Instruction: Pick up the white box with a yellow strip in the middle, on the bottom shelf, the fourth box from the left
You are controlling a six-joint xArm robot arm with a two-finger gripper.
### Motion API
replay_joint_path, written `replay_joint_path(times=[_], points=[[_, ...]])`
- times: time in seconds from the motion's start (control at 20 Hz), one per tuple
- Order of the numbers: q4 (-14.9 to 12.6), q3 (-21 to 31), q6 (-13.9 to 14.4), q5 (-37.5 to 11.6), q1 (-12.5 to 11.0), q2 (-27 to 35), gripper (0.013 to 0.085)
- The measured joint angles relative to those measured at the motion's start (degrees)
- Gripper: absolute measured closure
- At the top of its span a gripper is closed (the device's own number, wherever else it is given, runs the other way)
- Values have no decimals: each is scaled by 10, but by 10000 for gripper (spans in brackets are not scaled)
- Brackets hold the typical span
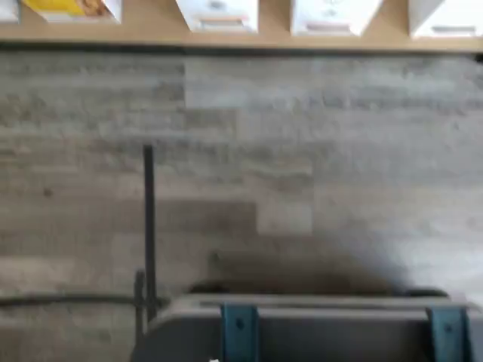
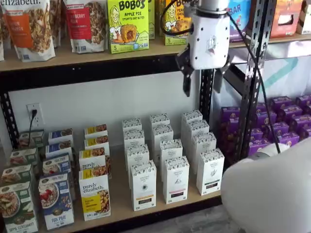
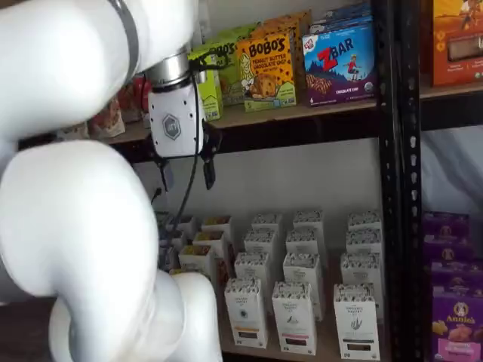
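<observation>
The white box (image 2: 143, 185) with the yellow strip stands at the front of the bottom shelf (image 2: 163, 206), just right of a "purely elizabeth" box (image 2: 95, 196). It also shows in a shelf view as the leftmost front white carton (image 3: 245, 311). In the wrist view its lower front (image 1: 216, 13) shows at the shelf's edge (image 1: 151, 35). My gripper (image 2: 201, 81) hangs high above the white cartons, level with the upper board. Its two black fingers are open, with a plain gap and nothing between them. In a shelf view the gripper (image 3: 187, 173) sits up and to the left of the box.
Rows of like white cartons (image 2: 176, 179) fill the shelf behind and right of the box. Green Bobo's boxes (image 2: 128, 24) stand on the upper board. A black upright (image 2: 252, 73) and purple boxes (image 2: 282, 121) lie to the right. My white arm (image 3: 83, 226) fills the foreground.
</observation>
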Motion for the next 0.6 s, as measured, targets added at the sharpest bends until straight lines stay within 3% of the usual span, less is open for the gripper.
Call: replay_joint_path(times=[0.15, 0.25, 0.5, 0.6], points=[[-9, 34, 25, -70, 27, -12, 130], [-17, 40, 42, -90, 44, -2, 130], [7, 47, 57, -129, 64, 39, 130], [-1, 52, 70, -151, 76, 54, 130]])
